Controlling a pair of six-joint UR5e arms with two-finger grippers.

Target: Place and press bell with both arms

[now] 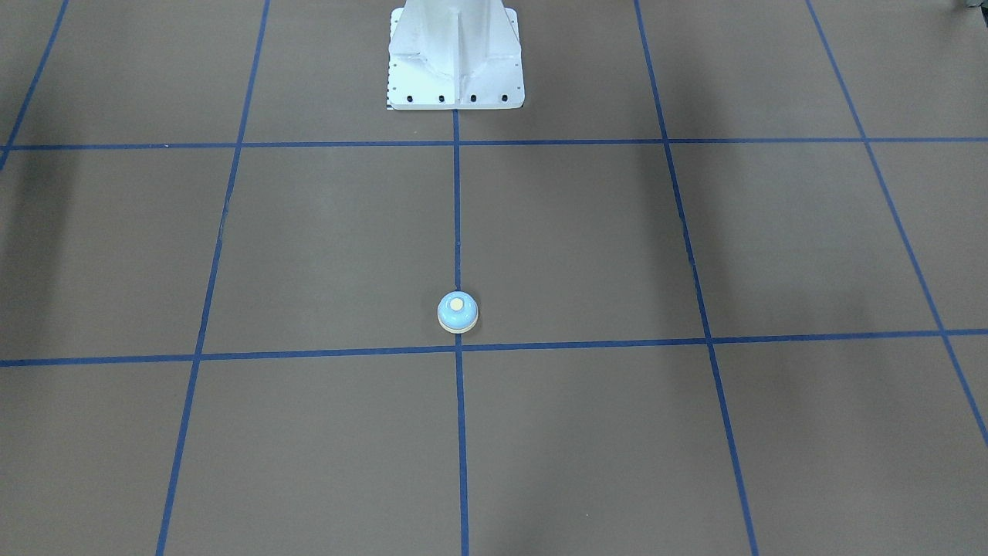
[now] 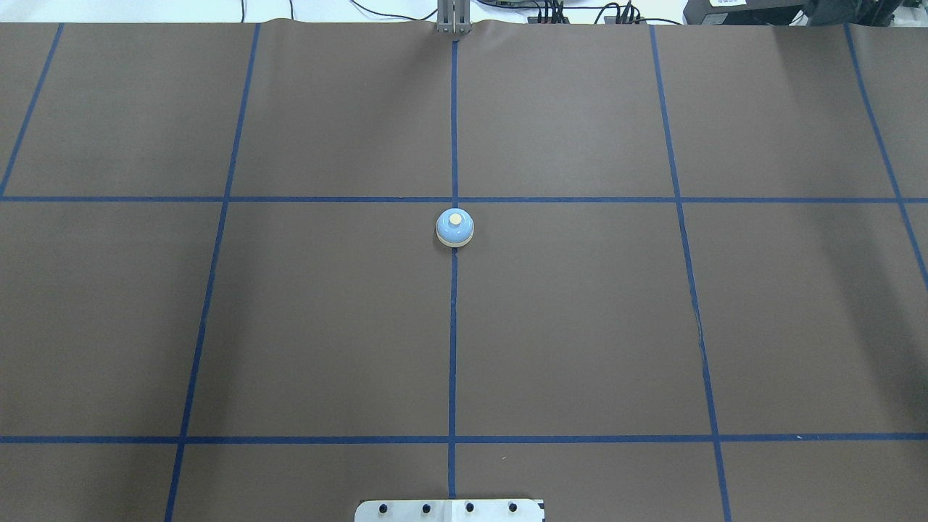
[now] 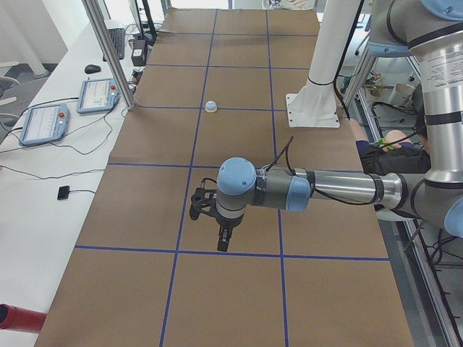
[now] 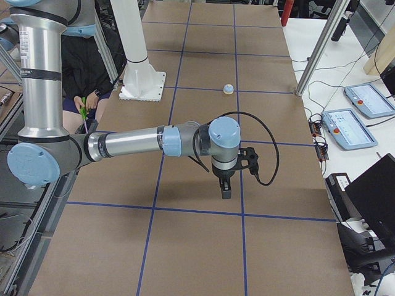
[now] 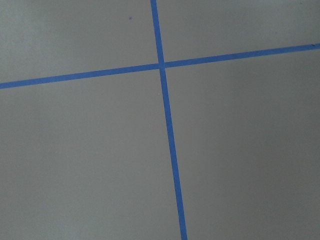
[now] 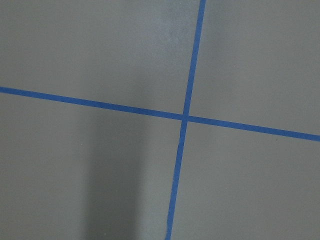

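The bell [image 1: 457, 311] is a small light-blue dome with a cream button. It stands upright on the brown mat on the centre tape line, also in the overhead view [image 2: 454, 227] and, far off, in both side views [image 3: 210, 107] [image 4: 228, 89]. Nothing touches it. The left gripper [image 3: 224, 242] hangs over the mat's left end, far from the bell. The right gripper [image 4: 225, 191] hangs over the right end, also far from it. Both show only in side views, so I cannot tell whether they are open or shut. The wrist views show only mat and crossing blue tape.
The white bolted pedestal [image 1: 455, 62] stands at the robot's side of the mat [image 2: 449, 510]. Teach pendants [image 3: 43, 123] [image 4: 349, 126] and metal posts [image 3: 108, 50] line the far table edge. A seated person [image 4: 86, 68] is behind the pedestal.
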